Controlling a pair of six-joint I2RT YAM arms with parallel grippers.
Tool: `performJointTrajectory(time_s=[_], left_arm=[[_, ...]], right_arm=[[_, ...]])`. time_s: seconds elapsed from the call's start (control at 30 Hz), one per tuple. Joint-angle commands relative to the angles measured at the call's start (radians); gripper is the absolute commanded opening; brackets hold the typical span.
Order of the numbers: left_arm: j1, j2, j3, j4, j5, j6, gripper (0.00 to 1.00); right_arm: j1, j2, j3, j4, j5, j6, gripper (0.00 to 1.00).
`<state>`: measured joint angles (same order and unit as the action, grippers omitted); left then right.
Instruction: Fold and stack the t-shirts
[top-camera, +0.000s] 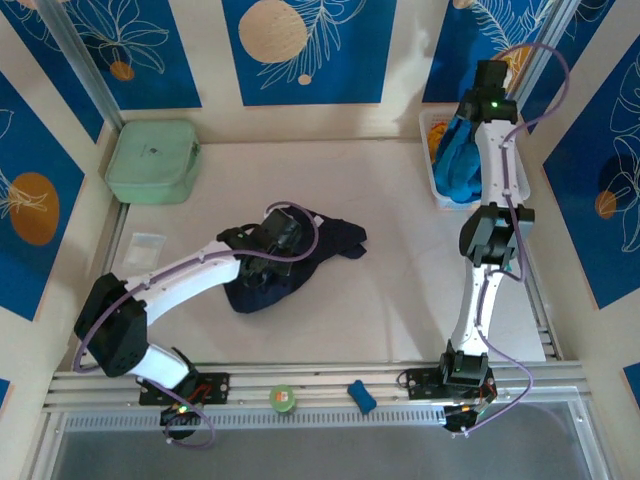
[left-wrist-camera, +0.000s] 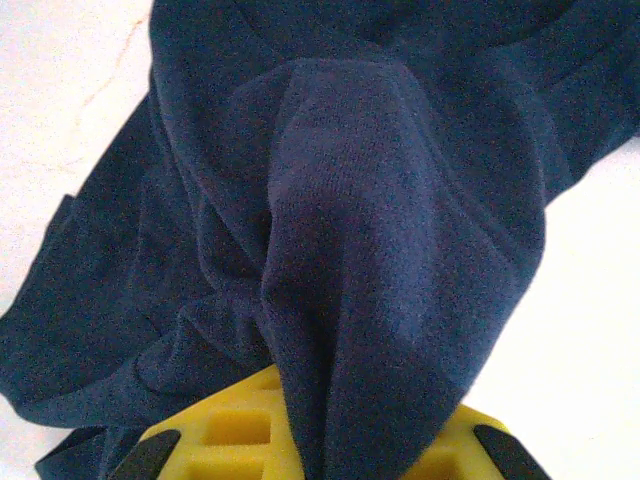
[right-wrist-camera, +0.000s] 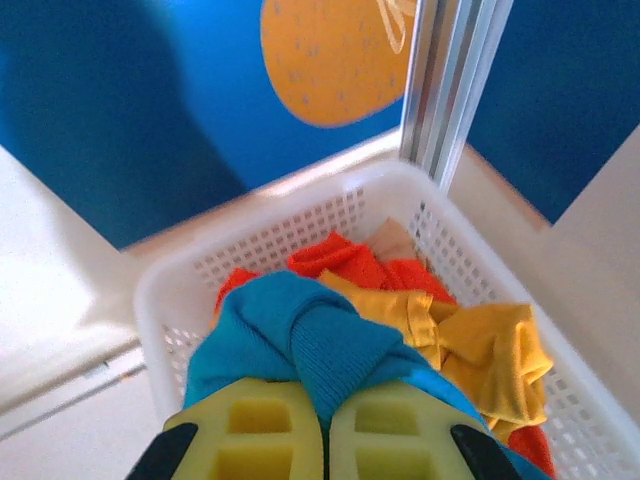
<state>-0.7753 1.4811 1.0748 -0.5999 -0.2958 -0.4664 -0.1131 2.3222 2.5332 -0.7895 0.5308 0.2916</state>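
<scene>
Table (top-camera: 420, 290) first: mostly bare white, with the navy shirt (top-camera: 335, 238) crumpled in a heap around the middle, nowhere near flat. Left gripper (left-wrist-camera: 328, 425) has its jaws pinched together on a ridge of that shirt, cloth draped down over the yellow pads (left-wrist-camera: 240, 425). Risk there, I reckon: it's a thin pinch on a bunched fold. A pull could drag the whole heap along instead of spreading it. Or the fold could slide out and leave the shirt just as wadded.

Basket (right-wrist-camera: 300, 235) sits at the far right edge of the table, with the turquoise shirt (right-wrist-camera: 285, 320) bunched up over it. Right gripper (right-wrist-camera: 326, 430) is clamped on a roll of that turquoise, jaws nearly meeting with the cloth squeezed between. The rest of the shirt lies against the yellow shirt (right-wrist-camera: 490, 350) and some red-orange cloth (right-wrist-camera: 345, 265) inside the basket. So hauling it out could snag those and pull them over the rim, or tip the basket if a hem catches the mesh. A fat roll like that might also unroll and drop halfway across.

Smallest bit: a green tape roll (top-camera: 284, 399) on the near rail, well apart from both shirts, so no bother.
</scene>
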Motion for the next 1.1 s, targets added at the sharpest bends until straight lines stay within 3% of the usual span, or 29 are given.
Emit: performJointTrajectory(time_s=[0.0,0.07,0.1,0.27,0.33,0.4,0.47,0.57,0.67,0.77,0.83,1.07], left_arm=[[-0.026,0.011,0.046,0.0,0.008,-0.008,0.0],[-0.037,0.011,0.058,-0.008,0.012,-0.002,0.0],[-0.046,0.01,0.064,-0.013,0.014,0.002,0.0],[-0.091,-0.005,0.072,-0.026,0.044,0.031,0.0],[-0.108,-0.016,0.066,-0.023,0.064,0.042,0.2],[-0.12,-0.033,0.058,-0.023,0.079,0.049,0.49],[-0.124,-0.057,0.047,-0.022,0.087,0.049,0.67],[-0.127,-0.096,0.036,-0.037,0.081,0.054,0.8],[-0.122,-0.127,0.048,-0.09,0.019,0.047,0.89],[-0.08,-0.129,0.077,-0.197,-0.086,-0.021,0.92],[-0.023,-0.133,0.068,-0.237,-0.096,-0.07,0.91],[0.2,-0.219,-0.173,-0.07,0.117,-0.186,0.85]], right_arm=[[-0.015,0.077,0.076,-0.143,-0.043,0.03,0.38],[-0.019,0.073,0.076,-0.164,-0.077,0.035,0.58],[-0.016,0.057,0.061,-0.166,-0.084,0.03,0.63],[0.034,-0.137,-0.191,-0.097,-0.086,-0.025,0.74],[0.074,-0.266,-0.382,-0.018,-0.078,-0.044,0.76],[0.131,-0.404,-0.596,0.068,-0.068,-0.06,0.8],[0.199,-0.511,-0.769,0.115,-0.071,-0.062,0.81],[0.312,-0.617,-0.975,0.148,-0.139,-0.052,0.81],[0.404,-0.62,-1.073,0.15,-0.285,-0.012,0.8],[0.476,-0.542,-1.071,0.141,-0.438,0.014,0.74],[0.532,-0.484,-1.047,0.144,-0.469,0.006,0.72],[0.715,-0.281,-0.837,0.083,-0.454,-0.107,0.71]])
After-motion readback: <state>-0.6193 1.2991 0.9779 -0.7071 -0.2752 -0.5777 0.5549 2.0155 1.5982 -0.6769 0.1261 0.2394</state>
